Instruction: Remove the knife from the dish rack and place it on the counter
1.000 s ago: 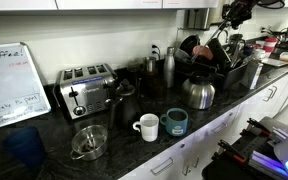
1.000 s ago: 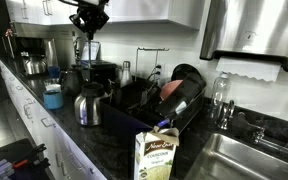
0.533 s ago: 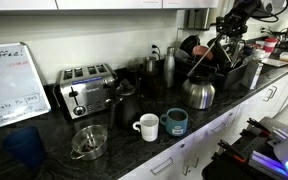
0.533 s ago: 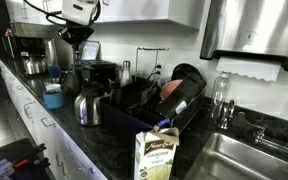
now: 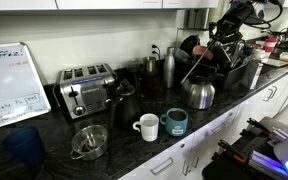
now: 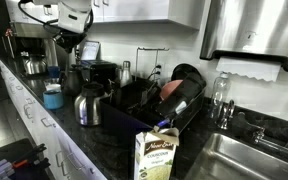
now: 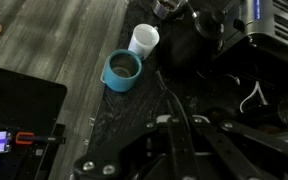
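Between the fingers of the claw (image 5: 222, 38) sits the knife (image 5: 199, 62), clamped at the handle end, blade slanting down and away from the claw (only a thin dark line in the wrist view, hard to read more). Vs a second ago: claw has come lower and swung off the dish rack (image 5: 246, 72), which now sits behind and below it. Knife looks fully clear, no part of the blade touching the rack. Just under the blade tip in an exterior view is the steel kettle (image 5: 197, 93); the tip is above it, not touching as far as I can tell. Below the claw in the wrist view is bare counter (image 7: 74, 70), streaky with blur, then the teal mug (image 7: 122, 68) and white mug (image 7: 144, 40) side by side past the blade tip. Far off from the claw, the toaster (image 5: 87, 88). For the task: removal half looks done, placing not yet. My read is mid-carry; next it needs an open patch of counter clear of mugs and kettle, then lower and let go
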{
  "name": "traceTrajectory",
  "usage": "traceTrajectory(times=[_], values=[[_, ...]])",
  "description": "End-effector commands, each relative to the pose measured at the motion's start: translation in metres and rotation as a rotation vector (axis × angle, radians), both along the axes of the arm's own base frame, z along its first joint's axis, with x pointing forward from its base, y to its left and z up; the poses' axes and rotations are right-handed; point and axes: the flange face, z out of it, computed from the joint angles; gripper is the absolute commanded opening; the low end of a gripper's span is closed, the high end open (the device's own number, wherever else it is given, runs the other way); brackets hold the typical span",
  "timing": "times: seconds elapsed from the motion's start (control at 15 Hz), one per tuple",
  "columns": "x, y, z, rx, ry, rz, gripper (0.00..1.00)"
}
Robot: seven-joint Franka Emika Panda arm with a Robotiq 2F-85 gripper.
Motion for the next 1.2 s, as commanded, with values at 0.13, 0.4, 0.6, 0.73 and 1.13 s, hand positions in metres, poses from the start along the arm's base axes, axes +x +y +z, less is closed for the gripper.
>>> traceTrajectory(times=[0.13, 0.4, 0.6, 0.73, 1.13], values=[[0.016, 0.040, -0.038, 0.023, -0.035, -0.242, 0.01], [0.029, 0.066, -0.075, 0.007, -0.053, -0.424, 0.01], [0.033, 0.082, -0.096, 0.001, -0.025, -0.507, 0.01], [0.031, 0.093, -0.109, 0.009, 0.008, -0.533, 0.01], [0.020, 0.117, -0.152, 0.018, 0.157, -0.551, 0.01]])
